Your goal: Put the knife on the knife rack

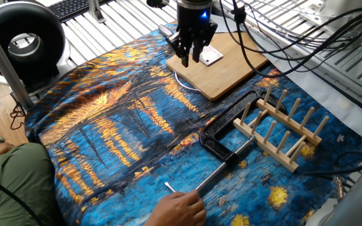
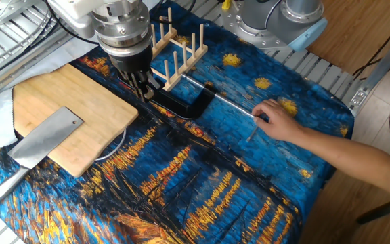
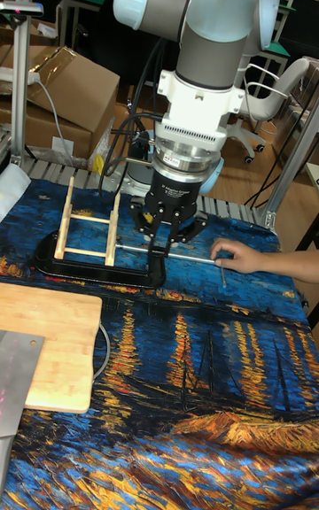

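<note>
Between knife (image 2: 42, 137) and knife rack (image 2: 176, 46) lies a clamp (image 2: 181, 103).

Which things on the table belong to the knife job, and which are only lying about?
For the job:
knife
knife rack
gripper, empty

Lying about:
cutting board under the knife blade
black clamp
person's hand on the clamp's rod

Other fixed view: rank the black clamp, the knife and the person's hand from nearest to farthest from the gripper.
Measured from the gripper:
1. Black clamp, just below and right of the fingertips in the picture, beside the knife rack.
2. Knife, to the picture's left, its blade lying on the cutting board.
3. Person's hand, far right, at the clamp's rod end.
</note>
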{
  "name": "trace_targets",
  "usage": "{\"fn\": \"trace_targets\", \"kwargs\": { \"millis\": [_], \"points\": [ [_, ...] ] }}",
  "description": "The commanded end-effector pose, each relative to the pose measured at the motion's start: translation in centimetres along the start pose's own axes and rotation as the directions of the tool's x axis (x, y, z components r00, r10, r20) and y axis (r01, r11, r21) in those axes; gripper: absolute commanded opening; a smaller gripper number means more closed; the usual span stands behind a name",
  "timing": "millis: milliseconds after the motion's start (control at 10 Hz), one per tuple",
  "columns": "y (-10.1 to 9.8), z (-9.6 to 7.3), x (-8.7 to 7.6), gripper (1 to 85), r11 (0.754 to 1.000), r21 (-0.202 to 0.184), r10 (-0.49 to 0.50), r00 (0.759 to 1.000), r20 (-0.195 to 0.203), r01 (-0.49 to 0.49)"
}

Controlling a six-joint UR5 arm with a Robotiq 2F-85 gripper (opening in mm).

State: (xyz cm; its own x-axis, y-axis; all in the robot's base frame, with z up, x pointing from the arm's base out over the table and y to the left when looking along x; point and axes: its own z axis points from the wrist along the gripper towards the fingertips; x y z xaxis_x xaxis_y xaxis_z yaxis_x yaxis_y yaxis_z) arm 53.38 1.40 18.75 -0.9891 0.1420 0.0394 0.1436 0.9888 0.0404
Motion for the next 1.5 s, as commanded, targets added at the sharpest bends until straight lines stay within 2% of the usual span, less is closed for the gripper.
{"fn": "trace_targets", "kwargs": {
  "millis": [0,800,1400],
  "points": [
    [0.38,-0.09,0.13,1.0,1.0,-0.013,0.022,1.0,-0.005,-0.022],
    [-0.15,-0.19,0.06,1.0,1.0,0.018,0.008,1.0,-0.005,-0.008],
    [-0.27,-0.22,0.01,1.0,1.0,0.022,0.007,1.0,-0.002,-0.006]
  ]
}}
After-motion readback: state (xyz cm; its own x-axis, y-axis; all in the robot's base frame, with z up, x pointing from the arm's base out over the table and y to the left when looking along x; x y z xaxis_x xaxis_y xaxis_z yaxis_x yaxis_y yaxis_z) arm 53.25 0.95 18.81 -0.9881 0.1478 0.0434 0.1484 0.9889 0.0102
